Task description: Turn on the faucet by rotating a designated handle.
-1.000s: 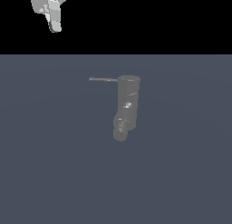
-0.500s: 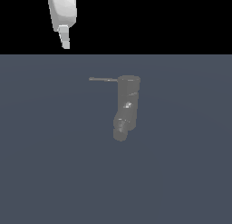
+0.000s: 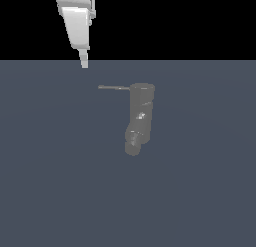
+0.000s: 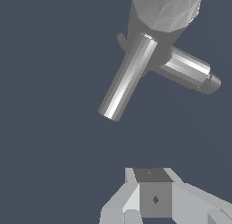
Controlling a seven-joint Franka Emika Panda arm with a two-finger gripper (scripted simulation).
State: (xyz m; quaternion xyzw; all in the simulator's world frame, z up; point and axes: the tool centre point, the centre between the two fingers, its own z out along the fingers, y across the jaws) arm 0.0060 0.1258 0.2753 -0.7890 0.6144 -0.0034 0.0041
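A small grey metallic upright cylinder faucet [image 3: 140, 116] stood on a flat slate-blue floor [image 3: 200, 191] under a black backdrop. Its thin straight grey rod handle [image 3: 114, 87] projected toward the exterior view's left. The white gripper [image 3: 84, 64] hung apart from the handle; whether its jaws were parted could not be told.

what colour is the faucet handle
Metallic grey with bright highlights; the handle shows best in the wrist view.

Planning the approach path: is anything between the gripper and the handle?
Nothing visible. The gripper hangs apart from the handle, toward the exterior view's left, with only bare floor between them. The faucet lies beyond the handle, out of the path.
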